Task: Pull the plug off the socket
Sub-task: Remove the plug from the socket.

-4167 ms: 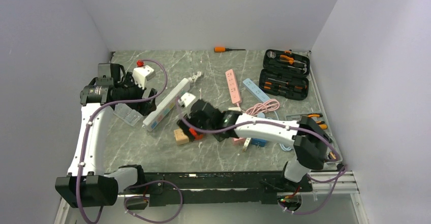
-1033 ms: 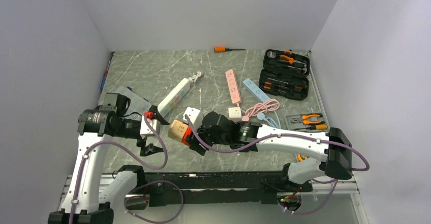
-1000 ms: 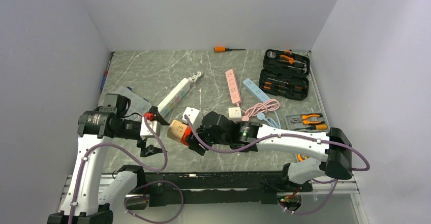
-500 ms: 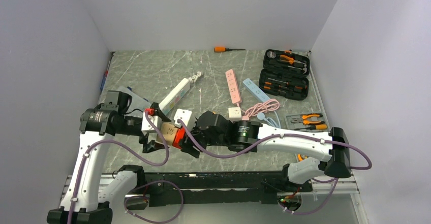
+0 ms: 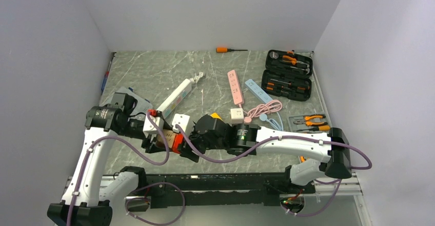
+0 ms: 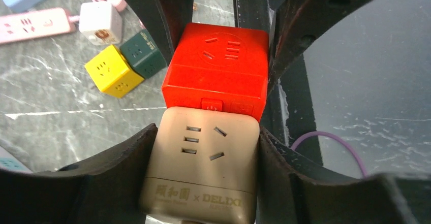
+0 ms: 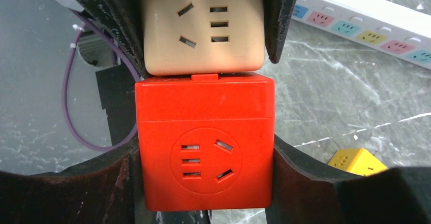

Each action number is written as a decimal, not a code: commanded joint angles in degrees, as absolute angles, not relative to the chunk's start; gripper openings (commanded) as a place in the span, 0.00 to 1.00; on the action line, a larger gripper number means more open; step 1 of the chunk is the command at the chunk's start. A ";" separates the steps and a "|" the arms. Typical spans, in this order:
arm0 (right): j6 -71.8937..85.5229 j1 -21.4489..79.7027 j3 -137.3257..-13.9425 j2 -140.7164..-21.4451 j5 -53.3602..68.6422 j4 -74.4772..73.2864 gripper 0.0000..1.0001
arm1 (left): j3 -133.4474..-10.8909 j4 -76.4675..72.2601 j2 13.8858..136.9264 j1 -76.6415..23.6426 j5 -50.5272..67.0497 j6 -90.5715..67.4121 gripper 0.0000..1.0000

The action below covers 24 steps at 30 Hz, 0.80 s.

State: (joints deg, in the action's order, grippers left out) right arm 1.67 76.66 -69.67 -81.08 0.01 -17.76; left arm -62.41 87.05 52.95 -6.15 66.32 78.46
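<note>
A beige cube socket (image 6: 203, 168) and a red cube socket (image 6: 216, 74) are plugged together face to face, held well above the table's near left part. My left gripper (image 6: 206, 148) is shut on the beige cube (image 5: 165, 140), its fingers (image 6: 127, 158) pressed against both sides. From the opposite side my right gripper (image 7: 206, 168) is shut on the red cube (image 7: 206, 148), with the beige cube (image 7: 203, 26) sticking out beyond its fingertips. The seam between the two cubes looks tight. In the top view the left gripper (image 5: 156, 141) and right gripper (image 5: 185, 145) meet nose to nose.
A white power strip (image 5: 174, 97) lies just behind the grippers, with a white cube (image 5: 180, 122) away to the right, by the pink strip's cord. A yellow cube (image 6: 113, 71) and a dark green cube (image 6: 143, 53) sit under the right arm. Pink (image 5: 234, 86) and blue (image 5: 258, 90) strips, a tool case (image 5: 287, 75) and a screwdriver (image 5: 225, 49) lie further back.
My right gripper carried the joined cubes leftward into the left gripper. The left jaws, wide open a second ago, have closed onto the beige cube.
</note>
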 commanded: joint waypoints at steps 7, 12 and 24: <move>1.51 76.65 -69.08 -76.39 -0.37 -11.24 0.00 | -61.73 83.90 50.76 -6.68 65.55 74.89 0.08; 3.28 76.61 -66.57 -74.55 -0.40 -13.33 0.00 | -62.49 79.88 50.12 -6.68 62.98 71.39 0.00; 4.18 76.68 -63.77 -66.34 -1.67 -26.49 0.00 | -66.16 84.29 54.09 -6.76 62.23 75.11 0.00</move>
